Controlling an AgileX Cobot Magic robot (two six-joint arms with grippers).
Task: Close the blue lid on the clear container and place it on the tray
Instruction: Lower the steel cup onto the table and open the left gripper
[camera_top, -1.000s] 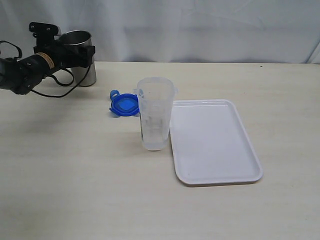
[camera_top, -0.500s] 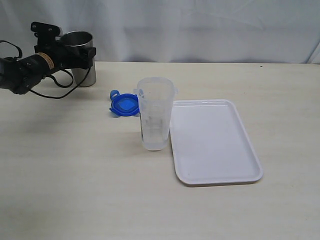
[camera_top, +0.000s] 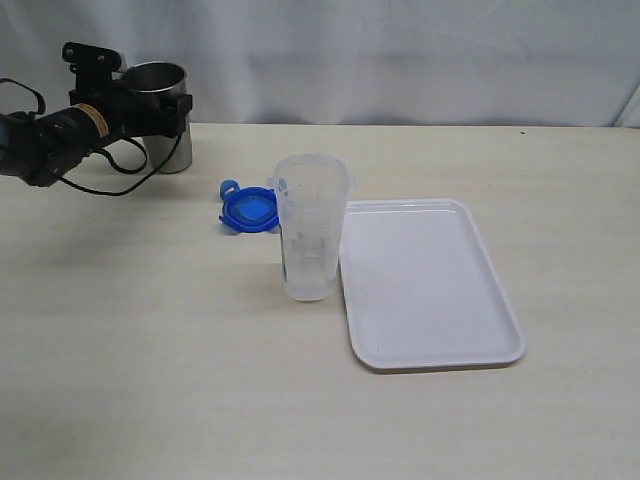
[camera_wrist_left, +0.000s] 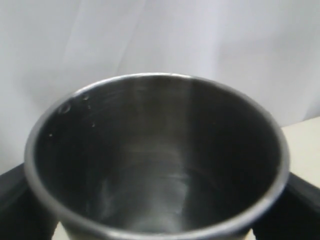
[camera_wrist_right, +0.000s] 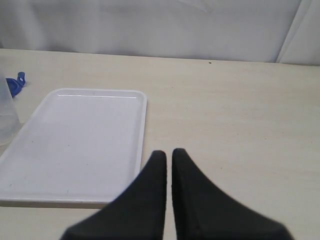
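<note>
Soft, even brightness; faint shadows; blurry close-up steel cup.

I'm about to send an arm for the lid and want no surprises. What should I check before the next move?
1. Blue lid free to grasp: ok, it lies on the table with nothing on it.
2. Clear container upright with its mouth open: ok, it stands on the table by the tray's edge.
3. Tray bare: ok.
4. Left gripper free: not ok, its jaws flank the steel cup. Whether they grip it: cannot tell.
5. Right gripper ready to grasp: not ok, it is shut and empty.
</note>
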